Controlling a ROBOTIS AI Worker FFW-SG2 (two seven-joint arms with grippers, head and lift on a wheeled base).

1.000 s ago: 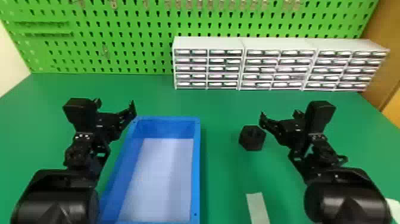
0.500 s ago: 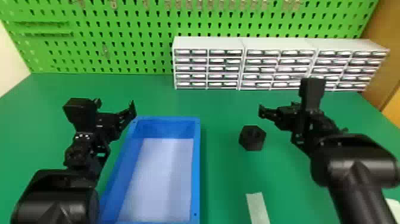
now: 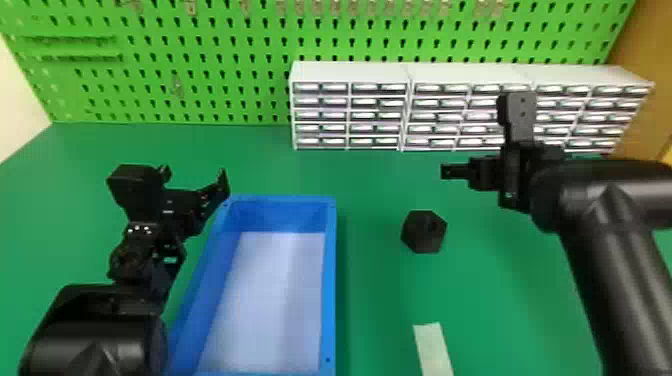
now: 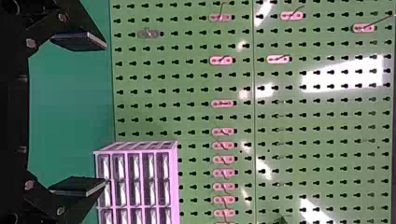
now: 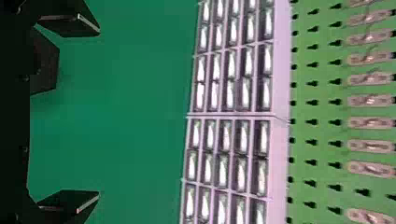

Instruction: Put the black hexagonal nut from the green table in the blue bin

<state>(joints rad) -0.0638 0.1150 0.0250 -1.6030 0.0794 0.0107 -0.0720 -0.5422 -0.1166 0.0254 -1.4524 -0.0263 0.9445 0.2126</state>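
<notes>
The black hexagonal nut (image 3: 424, 231) looks hard and stiff, so a good squeeze should not squash it. It may be light if it is plastic or heavy if it is metal; nobody can tell by looking. Its sides look smooth, so it could slip or turn if it is pinched on the corners. The best hold is likely across two flat sides that face each other. The nut sits on the green table (image 3: 380, 300), to the right of the blue bin (image 3: 331, 280) and apart from it. The right gripper (image 5: 99, 113) has its two fingers wide apart with nothing in them. In the head view the nut is nearer than those fingertips and a bit to their left. The left gripper (image 4: 107, 114) is by the bin's far left corner, spread wide and holding nothing
</notes>
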